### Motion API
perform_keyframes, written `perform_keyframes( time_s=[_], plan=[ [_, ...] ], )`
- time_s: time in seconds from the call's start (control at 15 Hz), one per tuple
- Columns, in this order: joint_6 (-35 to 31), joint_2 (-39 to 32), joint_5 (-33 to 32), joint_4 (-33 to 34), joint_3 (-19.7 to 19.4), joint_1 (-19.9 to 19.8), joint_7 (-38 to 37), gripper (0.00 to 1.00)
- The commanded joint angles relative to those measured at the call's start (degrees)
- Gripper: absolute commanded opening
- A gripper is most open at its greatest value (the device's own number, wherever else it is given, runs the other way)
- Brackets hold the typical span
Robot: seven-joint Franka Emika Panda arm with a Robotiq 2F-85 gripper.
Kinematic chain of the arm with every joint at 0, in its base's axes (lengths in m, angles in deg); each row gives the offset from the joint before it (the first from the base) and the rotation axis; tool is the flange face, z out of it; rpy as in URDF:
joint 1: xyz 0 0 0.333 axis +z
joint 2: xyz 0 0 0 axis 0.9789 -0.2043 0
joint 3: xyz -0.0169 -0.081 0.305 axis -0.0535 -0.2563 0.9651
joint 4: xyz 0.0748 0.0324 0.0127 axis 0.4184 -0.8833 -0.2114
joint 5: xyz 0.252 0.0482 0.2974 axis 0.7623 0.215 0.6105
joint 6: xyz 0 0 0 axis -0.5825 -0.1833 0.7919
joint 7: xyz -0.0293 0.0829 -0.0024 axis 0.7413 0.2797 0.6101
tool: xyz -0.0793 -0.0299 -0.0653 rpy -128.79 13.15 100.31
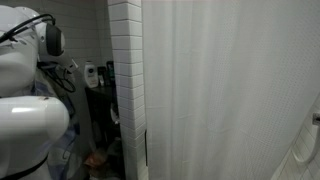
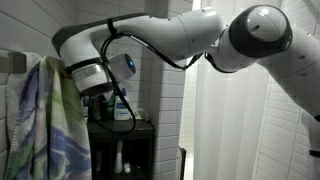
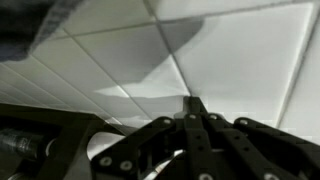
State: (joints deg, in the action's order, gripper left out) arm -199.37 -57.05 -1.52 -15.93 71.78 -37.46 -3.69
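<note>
My gripper (image 3: 194,102) shows in the wrist view with its black fingers pressed together and nothing visible between them. It faces a white tiled surface (image 3: 230,50) at close range. In an exterior view the gripper (image 2: 97,92) sits at the end of the white arm, right beside the top of a hanging towel (image 2: 45,125) with a green and blue pattern. Whether it touches the towel I cannot tell. In an exterior view the arm (image 1: 30,110) fills the left side and the fingers are not clear.
A dark shelf unit (image 2: 138,128) with a white bottle (image 2: 122,112) stands below the gripper. A white shower curtain (image 1: 230,90) hangs beside a white tiled wall edge (image 1: 125,80); it also shows in an exterior view (image 2: 240,130). Small bottles (image 1: 90,73) stand behind the arm.
</note>
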Motion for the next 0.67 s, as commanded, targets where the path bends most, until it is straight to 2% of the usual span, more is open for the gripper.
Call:
perform_keyframes(
  time_s=[0.0,0.6],
  plan=[
    [0.4,-2.5,-0.9,2.9,0.1,-0.2,-1.7,0.00],
    [-0.6,-5.5,-1.0,6.9,-0.1,-0.3,-2.4,0.00]
  ],
)
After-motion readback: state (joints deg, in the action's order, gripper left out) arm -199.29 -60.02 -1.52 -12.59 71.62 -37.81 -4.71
